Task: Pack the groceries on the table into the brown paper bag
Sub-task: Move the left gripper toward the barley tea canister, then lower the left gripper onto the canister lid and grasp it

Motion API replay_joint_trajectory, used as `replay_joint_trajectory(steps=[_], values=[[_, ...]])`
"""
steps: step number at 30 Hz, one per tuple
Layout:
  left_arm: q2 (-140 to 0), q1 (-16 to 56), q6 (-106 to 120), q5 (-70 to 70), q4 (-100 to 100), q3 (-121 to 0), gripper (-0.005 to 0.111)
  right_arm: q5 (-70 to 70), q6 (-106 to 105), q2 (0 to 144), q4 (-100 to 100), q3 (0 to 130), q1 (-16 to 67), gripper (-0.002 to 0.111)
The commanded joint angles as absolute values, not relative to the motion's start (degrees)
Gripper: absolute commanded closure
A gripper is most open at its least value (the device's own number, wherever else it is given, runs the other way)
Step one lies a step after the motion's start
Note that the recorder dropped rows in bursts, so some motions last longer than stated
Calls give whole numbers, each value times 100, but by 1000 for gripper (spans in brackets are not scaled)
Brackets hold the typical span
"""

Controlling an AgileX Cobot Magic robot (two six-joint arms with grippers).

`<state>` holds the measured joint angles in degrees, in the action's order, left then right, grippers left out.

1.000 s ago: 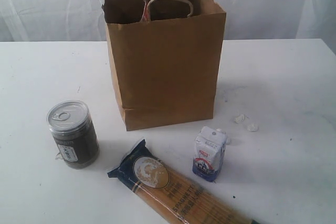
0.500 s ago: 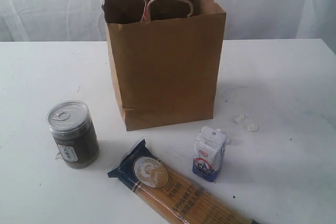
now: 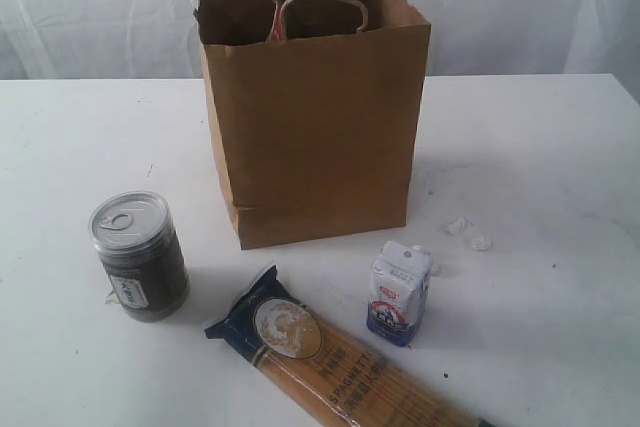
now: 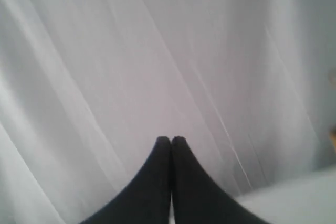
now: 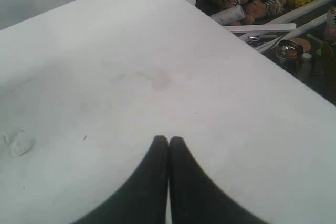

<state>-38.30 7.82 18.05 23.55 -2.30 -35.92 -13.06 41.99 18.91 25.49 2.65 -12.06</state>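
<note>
The brown paper bag [image 3: 315,117] stands upright and open-topped at the middle of the table [image 3: 540,147]. In front of it are three groceries: a silver-topped can [image 3: 138,256] at the left, a small white-blue carton [image 3: 399,293] at the right, and a long spaghetti packet [image 3: 330,359] lying between them toward the near edge. Neither arm shows in the exterior view. My left gripper [image 4: 171,139] is shut and empty, facing a white curtain. Over bare tabletop, my right gripper [image 5: 168,139] is shut with nothing in it.
Two small white crumpled scraps [image 3: 468,233] lie right of the bag; they also show in the right wrist view as white scraps [image 5: 16,144]. Beyond the table's far corner are shelves with teddy bears [image 5: 247,1] and clutter. A white curtain [image 3: 100,7] hangs behind the table.
</note>
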Motion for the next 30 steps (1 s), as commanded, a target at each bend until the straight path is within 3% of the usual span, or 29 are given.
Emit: replay_joint_trajectory(steps=[1, 6, 17, 22, 27, 30], values=[[-5152, 807, 1829, -122, -208, -4162, 107, -1034, 4227, 1906, 2568, 239, -1248, 108], [-5790, 807, 1605, -582, -334, -4234, 107, -941, 4227, 1906, 2568, 226, -1248, 108], [-5806, 807, 196, -2936, -749, -4234, 107, -785, 4227, 1906, 2557, 185, -1238, 108], [-5806, 807, 177, -3247, -1553, -4234, 107, -617, 3072, 1906, 2672, 161, -1193, 108], [-5982, 807, 1956, -2381, -2410, -4305, 107, -526, 2824, 1915, 2672, 161, -1193, 108], [-6364, 807, 3710, -2636, -3664, -4619, 107, -551, 2709, 1953, 2672, 161, -1193, 108]])
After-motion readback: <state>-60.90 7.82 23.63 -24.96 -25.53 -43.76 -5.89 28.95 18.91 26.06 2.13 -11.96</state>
